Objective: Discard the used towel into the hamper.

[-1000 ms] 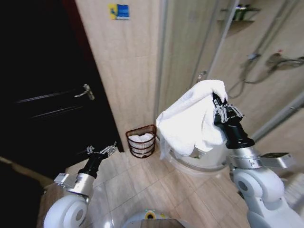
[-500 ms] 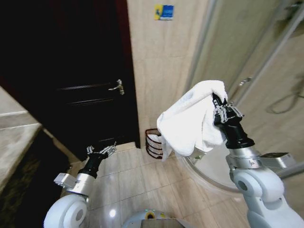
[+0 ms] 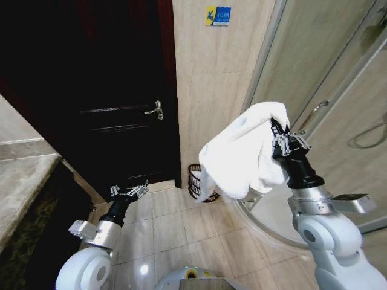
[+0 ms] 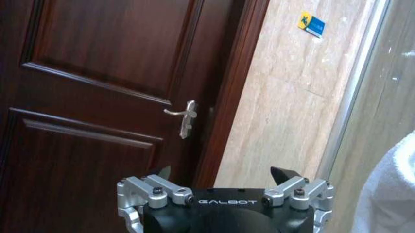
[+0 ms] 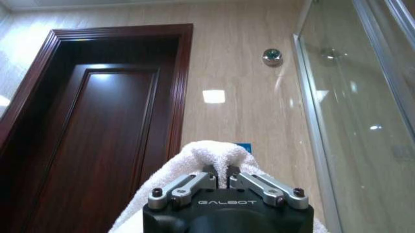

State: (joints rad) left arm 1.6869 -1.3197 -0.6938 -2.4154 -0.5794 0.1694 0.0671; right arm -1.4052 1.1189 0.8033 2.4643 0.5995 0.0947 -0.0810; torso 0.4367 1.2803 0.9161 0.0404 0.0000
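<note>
Tiled bathroom, dark door (image 3: 115, 115) ahead. My right gripper (image 3: 279, 139) is pinched tight on the white towel (image 3: 242, 154), held high. Hamper (image 3: 195, 181) sits against the wall, well off. Left gripper (image 3: 129, 191) low, fingers spread, holding nothing. Drop not done.

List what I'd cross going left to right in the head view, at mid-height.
Dark door → door handle → hamper → white towel → right hand gripping it → shower glass.

"GALBOT" stands on the left gripper (image 4: 224, 177) and the right gripper (image 5: 221, 176); the blue wall sign (image 3: 218, 15) is unreadable.
</note>
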